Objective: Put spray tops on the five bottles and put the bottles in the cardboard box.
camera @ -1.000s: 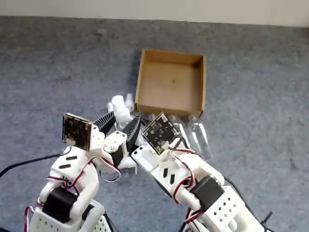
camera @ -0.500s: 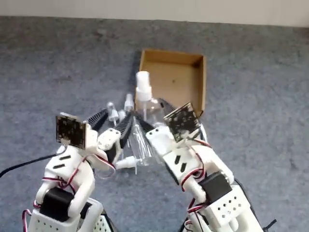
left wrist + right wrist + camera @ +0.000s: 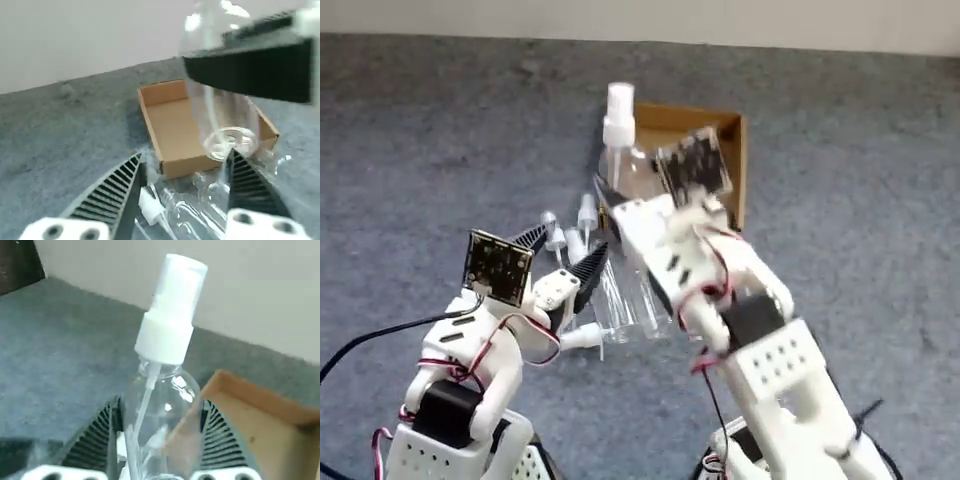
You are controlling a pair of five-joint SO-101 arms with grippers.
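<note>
My right gripper (image 3: 625,195) is shut on a clear bottle (image 3: 632,172) with a white spray top (image 3: 618,110), held upright in the air over the near left edge of the cardboard box (image 3: 725,135). In the right wrist view the bottle (image 3: 162,400) stands between the ribbed fingers (image 3: 102,435), with the spray top (image 3: 172,305) above and the box (image 3: 250,425) beyond. My left gripper (image 3: 565,262) hangs open over loose clear bottles (image 3: 630,310) on the carpet. The left wrist view shows its open gripper (image 3: 182,175), the box (image 3: 170,115) and the raised bottle (image 3: 225,115).
Loose spray tops (image 3: 552,225) lie left of the box, and another with its tube (image 3: 578,340) lies by the left arm. Grey carpet (image 3: 440,130) spreads to the left and right of the box. Bottles and a white top (image 3: 150,207) lie under the left gripper.
My right gripper has lifted the bottle with its spray top off the carpet and carried it up toward the box. The left gripper has let go and stayed low.
</note>
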